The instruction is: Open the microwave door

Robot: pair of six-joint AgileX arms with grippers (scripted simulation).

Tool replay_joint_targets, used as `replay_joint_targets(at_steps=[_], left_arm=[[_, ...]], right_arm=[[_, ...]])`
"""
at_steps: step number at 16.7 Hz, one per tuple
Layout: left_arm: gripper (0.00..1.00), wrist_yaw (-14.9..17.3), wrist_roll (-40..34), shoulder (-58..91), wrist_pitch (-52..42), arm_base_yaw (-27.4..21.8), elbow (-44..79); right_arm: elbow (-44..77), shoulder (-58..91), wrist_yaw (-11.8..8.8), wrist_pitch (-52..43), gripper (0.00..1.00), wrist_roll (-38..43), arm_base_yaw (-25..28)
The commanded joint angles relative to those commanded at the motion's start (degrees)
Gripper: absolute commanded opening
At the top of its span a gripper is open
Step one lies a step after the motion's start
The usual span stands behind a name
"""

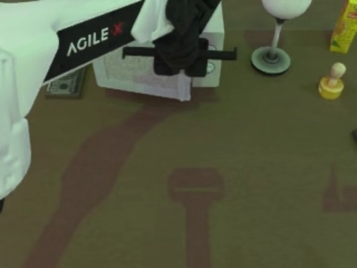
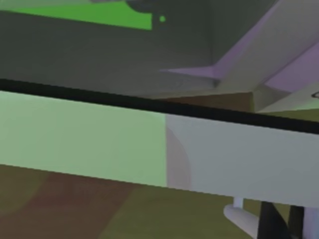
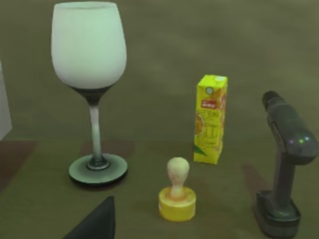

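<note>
One broad olive-brown table [image 1: 262, 167] carried everything. Across its 10 o'clock corner stretched the white left arm [image 1: 33, 50] with its black AgileX band, reaching toward 12 o'clock. At 12 o'clock stood the pale white-green boxy microwave [image 1: 215, 30], and its flat pale microwave door [image 1: 136, 75] with the speckled mesh window faced 6 o'clock. The black left gripper [image 1: 181, 56] hung over the front of the door, hiding part of it; whether it was wide, narrow or clamped on anything could not be told. An opaque white stemmed wine glass [image 1: 271, 56] stood at 1 o'clock. Far to the right of the glass, the right wrist view showed a dark grey cordless drill [image 3: 285, 164] standing upright, and only a dark tip of the parked right gripper [image 3: 97, 221]. A yellow juice carton [image 1: 343, 28] stood at 2 o'clock, a green banknote [image 1: 67, 85] lay just beside the microwave toward 9 o'clock, and a small yellow stamp with a wooden knob [image 1: 332, 82] stood near the carton.
</note>
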Motion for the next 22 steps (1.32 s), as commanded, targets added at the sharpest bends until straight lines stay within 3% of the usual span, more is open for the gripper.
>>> replay_joint_targets(at_steps=[9, 22], left_arm=[[0.0, 2.8, 5.6, -5.3, 4.4, 0.6, -8.4], [0.0, 2.9, 5.8, -5.5, 4.6, 0.6, -8.7]], right_arm=[[0.0, 0.0, 0.0, 0.0, 1.0, 0.0, 0.0], [0.0, 0.0, 0.0, 0.0, 1.0, 0.0, 0.0]])
